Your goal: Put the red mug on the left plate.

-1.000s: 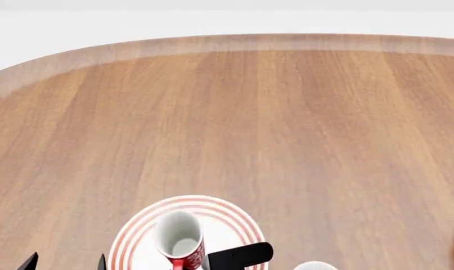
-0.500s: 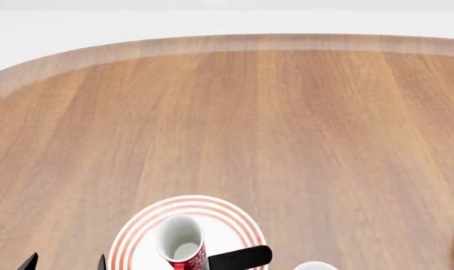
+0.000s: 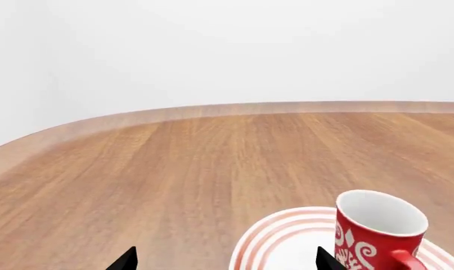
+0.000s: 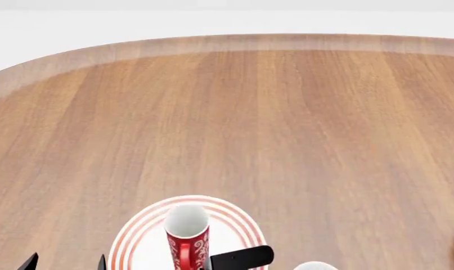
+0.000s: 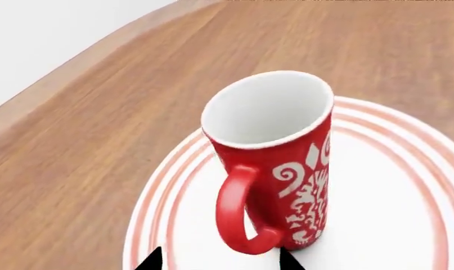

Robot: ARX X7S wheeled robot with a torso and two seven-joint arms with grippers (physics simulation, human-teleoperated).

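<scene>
Now the red mug (image 5: 275, 163) stands upright on the left plate (image 5: 407, 185), where half a second ago it leaned near-left. The right gripper (image 5: 217, 260) sits just near it, fingertips spread either side of the handle, not pinching. The left gripper (image 3: 225, 260) hangs spread and empty, left of the plate. Placement looks essentially done.

The red mug (image 5: 275, 163), white inside with white scrollwork, stands upright on the left plate (image 5: 407, 185), a white plate with red rim rings.
</scene>
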